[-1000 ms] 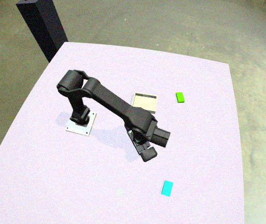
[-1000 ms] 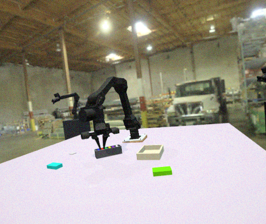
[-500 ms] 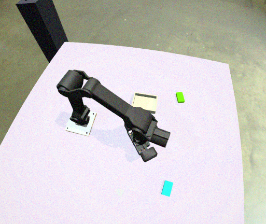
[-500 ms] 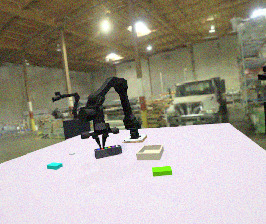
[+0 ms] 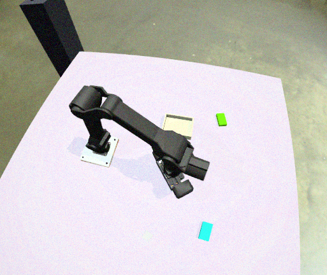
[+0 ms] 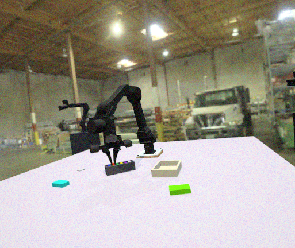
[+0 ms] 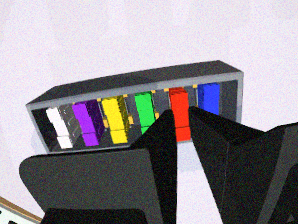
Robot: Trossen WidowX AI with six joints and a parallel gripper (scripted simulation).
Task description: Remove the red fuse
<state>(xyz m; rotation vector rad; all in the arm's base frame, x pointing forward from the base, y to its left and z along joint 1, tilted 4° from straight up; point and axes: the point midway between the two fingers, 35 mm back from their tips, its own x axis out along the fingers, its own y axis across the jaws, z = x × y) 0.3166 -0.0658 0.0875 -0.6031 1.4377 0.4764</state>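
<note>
The dark fuse block (image 6: 121, 169) (image 7: 135, 76) stands on the table and holds a row of fuses. The red fuse (image 7: 180, 117) stands in its slot between the green fuse (image 7: 144, 107) and the blue fuse (image 7: 209, 97). My gripper (image 6: 113, 164) (image 7: 180, 115) is shut on the red fuse, one fingertip on each side of it, and points down at the block. In the top view the arm hides the block. The beige tray (image 5: 178, 126) (image 6: 165, 173) shows no fuse in its visible part.
A yellow fuse (image 7: 115, 120), a purple fuse (image 7: 89, 124) and a white fuse (image 7: 61, 127) stand in the block's other slots. A green box (image 5: 221, 119) (image 6: 180, 189) lies beyond the tray. A cyan box (image 5: 205, 231) (image 6: 60, 183) lies on the block's other side.
</note>
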